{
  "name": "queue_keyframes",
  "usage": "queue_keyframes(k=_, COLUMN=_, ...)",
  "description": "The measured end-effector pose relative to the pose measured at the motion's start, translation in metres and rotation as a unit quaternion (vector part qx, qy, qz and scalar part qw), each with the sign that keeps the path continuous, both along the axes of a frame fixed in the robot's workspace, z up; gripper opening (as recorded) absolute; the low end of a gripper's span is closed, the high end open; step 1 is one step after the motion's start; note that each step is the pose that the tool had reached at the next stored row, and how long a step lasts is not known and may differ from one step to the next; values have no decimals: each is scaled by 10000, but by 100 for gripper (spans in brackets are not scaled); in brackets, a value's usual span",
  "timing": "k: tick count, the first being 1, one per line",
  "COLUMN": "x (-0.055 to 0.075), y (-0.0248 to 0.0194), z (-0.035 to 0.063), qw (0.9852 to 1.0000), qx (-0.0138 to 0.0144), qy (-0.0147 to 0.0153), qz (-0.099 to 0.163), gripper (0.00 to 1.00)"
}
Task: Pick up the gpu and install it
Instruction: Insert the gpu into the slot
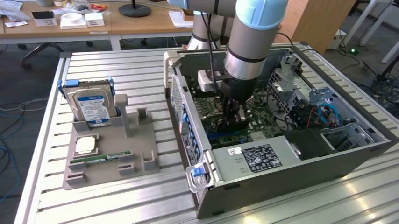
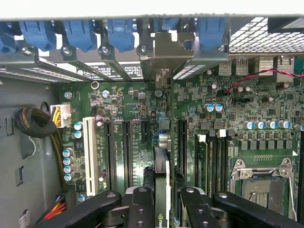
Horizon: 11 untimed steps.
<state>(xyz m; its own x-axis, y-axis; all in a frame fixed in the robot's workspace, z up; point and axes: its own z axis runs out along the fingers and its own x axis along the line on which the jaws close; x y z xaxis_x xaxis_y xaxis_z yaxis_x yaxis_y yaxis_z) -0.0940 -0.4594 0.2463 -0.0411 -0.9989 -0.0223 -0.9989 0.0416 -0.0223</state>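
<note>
In the wrist view the gpu (image 2: pixel 162 167) stands edge-on between my two black fingers (image 2: pixel 141 205), and my gripper (image 2: pixel 162 197) is shut on it. Its silvery bracket (image 2: pixel 167 50) lies against the case's rear slot openings, under the row of blue clips (image 2: pixel 78 33). The card runs along the green motherboard (image 2: pixel 133 109) between the black expansion slots; whether it sits fully in a slot I cannot tell. In the exterior view my gripper (image 1: pixel 236 120) reaches down into the open computer case (image 1: pixel 187 116), low over the board.
A grey fixture (image 1: pixel 140 140) at the exterior view's left holds a blue-labelled hard drive (image 1: pixel 92 106), a processor (image 1: pixel 86 145) and a green memory stick (image 1: pixel 100 159). Inside the case lie the power supply (image 1: pixel 262 156), blue cables (image 1: pixel 324 114) and the processor socket (image 2: pixel 259 175).
</note>
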Motion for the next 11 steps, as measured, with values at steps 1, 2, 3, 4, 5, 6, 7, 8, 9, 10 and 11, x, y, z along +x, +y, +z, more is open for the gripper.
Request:
queue_keyframes(k=1, x=0, y=0, z=-1, qw=10000, qx=0, qy=0, qz=0, gripper=26)
queue_keyframes(k=2, x=0, y=0, z=-1, qw=10000, qx=1, qy=-1, qz=0, gripper=26)
queue_keyframes(k=3, x=0, y=0, z=0, qw=10000, qx=1, qy=-1, qz=0, gripper=26)
queue_keyframes(k=4, x=0, y=1, z=1, qw=10000, qx=2, qy=-1, qz=-1, gripper=26)
queue_keyframes(k=5, x=1, y=1, z=5, qw=10000, qx=2, qy=-1, qz=-2, gripper=26)
queue_keyframes(k=6, x=3, y=1, z=10, qw=10000, qx=2, qy=0, qz=-2, gripper=26)
queue_keyframes(k=7, x=4, y=1, z=13, qw=10000, qx=2, qy=0, qz=-1, gripper=26)
queue_keyframes(k=8, x=4, y=1, z=13, qw=10000, qx=2, qy=0, qz=-1, gripper=26)
queue_keyframes(k=9, x=4, y=0, z=13, qw=10000, qx=2, qy=1, qz=0, gripper=26)
queue_keyframes(k=10, x=6, y=-2, z=14, qw=10000, qx=0, qy=1, qz=0, gripper=26)
queue_keyframes(k=11, x=10, y=-5, z=15, qw=10000, qx=0, qy=2, qz=1, gripper=26)
